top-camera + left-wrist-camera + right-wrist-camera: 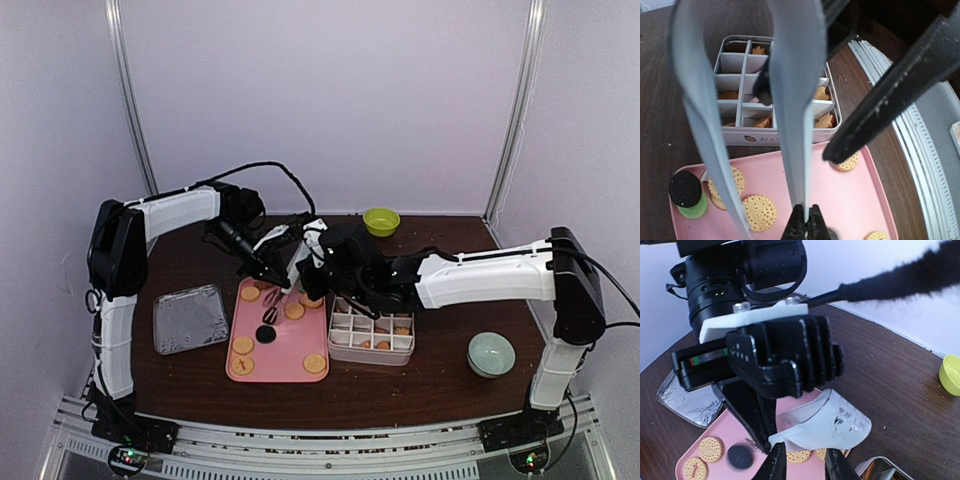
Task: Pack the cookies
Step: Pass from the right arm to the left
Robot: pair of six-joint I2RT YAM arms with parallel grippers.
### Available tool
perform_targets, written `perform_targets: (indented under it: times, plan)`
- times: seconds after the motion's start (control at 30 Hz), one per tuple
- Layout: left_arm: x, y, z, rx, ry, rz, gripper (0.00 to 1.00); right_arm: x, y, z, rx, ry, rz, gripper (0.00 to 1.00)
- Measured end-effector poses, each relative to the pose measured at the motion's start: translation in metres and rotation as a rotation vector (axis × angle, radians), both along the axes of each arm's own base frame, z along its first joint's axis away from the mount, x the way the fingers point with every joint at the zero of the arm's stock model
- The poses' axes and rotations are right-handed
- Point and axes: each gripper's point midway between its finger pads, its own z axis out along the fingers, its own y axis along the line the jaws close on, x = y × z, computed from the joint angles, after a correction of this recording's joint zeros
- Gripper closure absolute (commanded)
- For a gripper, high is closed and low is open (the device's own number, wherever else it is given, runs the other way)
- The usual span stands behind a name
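Observation:
Round golden cookies [243, 344] lie on a pink tray [290, 345], along with a black one [265, 333]. Pale tongs [795, 100] hang over the tray. My left gripper [806, 225] is shut on one blade of them, above a golden cookie [760, 212]. In the right wrist view my right gripper [806, 465] has its fingers apart just under the tongs' bent end [825, 425], with cookies showing through the gap. A white divided box [372, 330] right of the tray holds small cookies in some cells [822, 93].
A foil tray [190, 318] lies left of the pink tray. A green bowl [381, 221] stands at the back and a pale bowl [491, 354] at the front right. Both arms crowd together above the pink tray's far end.

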Motion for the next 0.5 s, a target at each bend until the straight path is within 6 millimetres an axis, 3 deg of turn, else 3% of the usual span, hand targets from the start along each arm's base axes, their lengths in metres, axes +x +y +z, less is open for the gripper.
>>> perform_targets:
  times: [0.23,0.5]
  plan:
    - [-0.010,-0.001,0.000,-0.006,0.045,-0.017,1.00,-0.009,-0.002,0.006,0.047,0.034,0.043,0.61]
    - [-0.012,-0.001,0.014,-0.017,0.059,-0.037,1.00,-0.034,-0.025,0.037,0.182,0.052,0.117,0.58]
